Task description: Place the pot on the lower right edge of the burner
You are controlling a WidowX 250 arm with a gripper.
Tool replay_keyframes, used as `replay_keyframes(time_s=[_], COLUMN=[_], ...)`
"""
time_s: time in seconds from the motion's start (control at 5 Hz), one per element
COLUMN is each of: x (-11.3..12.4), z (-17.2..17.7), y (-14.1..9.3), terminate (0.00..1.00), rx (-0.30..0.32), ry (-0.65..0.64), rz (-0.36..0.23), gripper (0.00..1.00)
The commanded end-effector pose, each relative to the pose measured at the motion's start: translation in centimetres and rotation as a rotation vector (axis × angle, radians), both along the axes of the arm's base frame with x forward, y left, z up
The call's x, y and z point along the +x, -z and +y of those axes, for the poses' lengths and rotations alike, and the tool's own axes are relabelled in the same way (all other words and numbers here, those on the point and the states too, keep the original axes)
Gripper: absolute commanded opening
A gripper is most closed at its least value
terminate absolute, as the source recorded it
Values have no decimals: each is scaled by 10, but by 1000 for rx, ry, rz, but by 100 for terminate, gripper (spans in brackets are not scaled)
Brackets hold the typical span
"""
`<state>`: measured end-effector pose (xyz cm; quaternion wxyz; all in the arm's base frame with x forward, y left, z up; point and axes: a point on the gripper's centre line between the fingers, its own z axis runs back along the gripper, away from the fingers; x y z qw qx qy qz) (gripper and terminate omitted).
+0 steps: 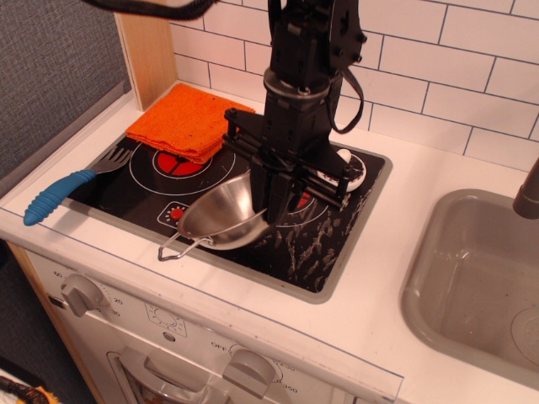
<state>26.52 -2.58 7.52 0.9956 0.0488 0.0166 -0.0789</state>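
A: Pot [221, 220] position?
B: Tilted over the near middle of the burner [324, 252], one wire handle pointing near-left.
A: Gripper [271, 212] status?
B: Fingers clamped on the pot's right rim.
A: Adjacent items?
B: Orange cloth [185, 122] far left; blue-handled fork [72, 183] left.

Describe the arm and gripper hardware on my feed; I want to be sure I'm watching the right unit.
The arm is all matte black, a blocky column with a lighter band around its wrist. A black cable loops down its right side. The gripper is black too, with a wide crossbar frame and narrow flat fingers. No markings are legible.
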Motion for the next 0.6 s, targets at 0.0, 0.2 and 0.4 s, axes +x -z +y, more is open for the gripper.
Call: replay_keyframes(time_s=[0.0, 0.2, 0.4], x=[-6, -8, -6], z=[-4, -7, -13], y=[16, 19, 11], terminate=[0, 0, 0], rx=[-9, -14, -13], ry=[-2, -6, 1], rz=[44, 50, 16], gripper=[0, 100, 100])
